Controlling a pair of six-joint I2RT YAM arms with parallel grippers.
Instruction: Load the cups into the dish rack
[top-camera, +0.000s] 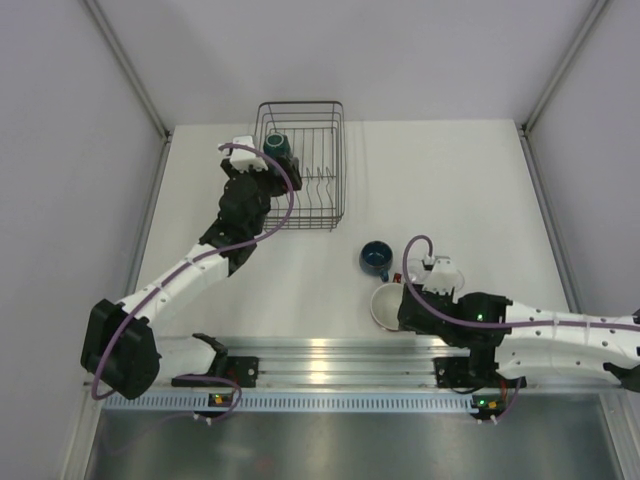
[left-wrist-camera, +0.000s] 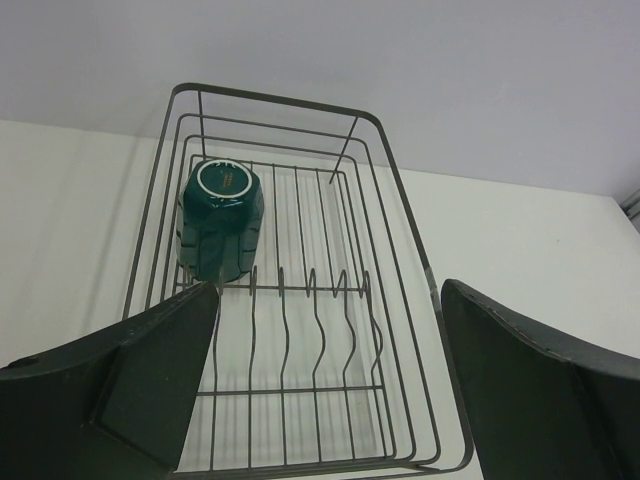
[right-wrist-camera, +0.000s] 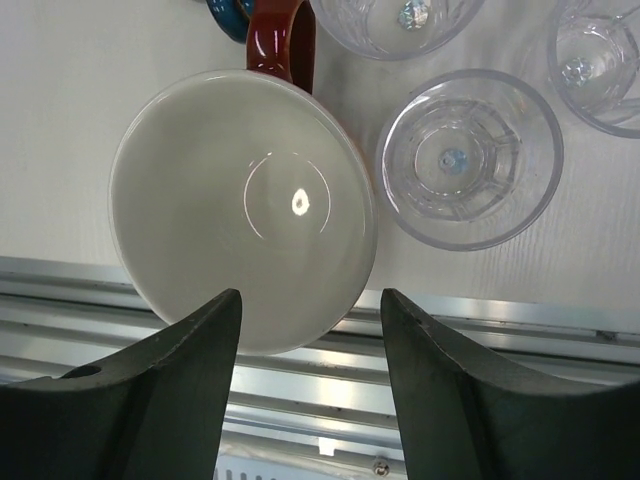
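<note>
We note the teal ceramic mug (left-wrist-camera: 220, 222) upended in the dark wire dish rack (top-camera: 318, 190), left gripper (left-wrist-camera: 330, 290) spread nearby. Right gripper (right-wrist-camera: 310, 300), spread, straddles the red-handled white cup (right-wrist-camera: 245, 210) at its rim, presumably for grasping.

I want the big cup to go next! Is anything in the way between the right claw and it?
Nothing visible is. The right claw is open and poised over the near rim of the big cup. The clear glasses stand beside the cup, not in between.
</note>
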